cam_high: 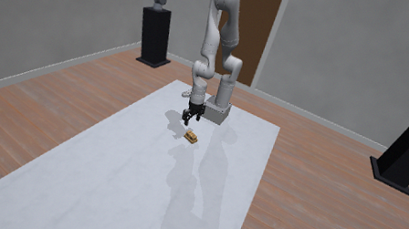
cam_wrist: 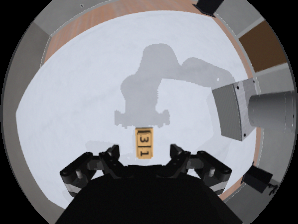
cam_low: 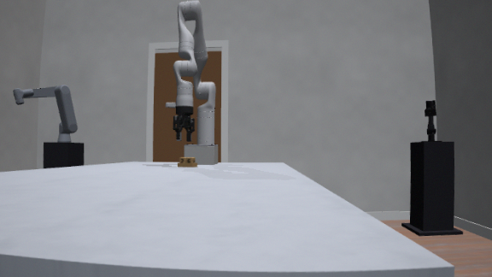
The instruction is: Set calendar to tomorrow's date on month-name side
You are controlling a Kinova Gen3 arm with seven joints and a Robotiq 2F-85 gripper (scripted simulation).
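Starting at the left of the wrist view, you have one fingertip [cam_wrist: 115, 151] out to the side of the calendar, with air between them. The gripper [cam_high: 192, 122] [cam_low: 184, 138] [cam_wrist: 144, 151] is spread nearly wide, pinching nothing, above the table. The step in hand looks like lining up over a cube. Settle which face carries the month's name and read that date before you choose a cube; the lettering is too small to trust here. Then centre on one cube, come straight down, and close gently on its opposite sides, keeping clear of its neighbour and the tray wall. Lift it fully out before turning it.

In the middle, the wooden tray [cam_high: 193, 141] [cam_low: 187, 165] [cam_wrist: 151, 145] sits flat on the table below your fingers, its long side running across their closing line. The pair of number cubes [cam_high: 191, 134] [cam_low: 188, 161] [cam_wrist: 144, 145] stands in it side by side, a 3 and a 1 showing on top.

To the right, your other fingertip [cam_wrist: 175, 151] has similar room, with the arm's base [cam_high: 216, 114] [cam_low: 201, 154] [cam_wrist: 227, 112] well beyond.
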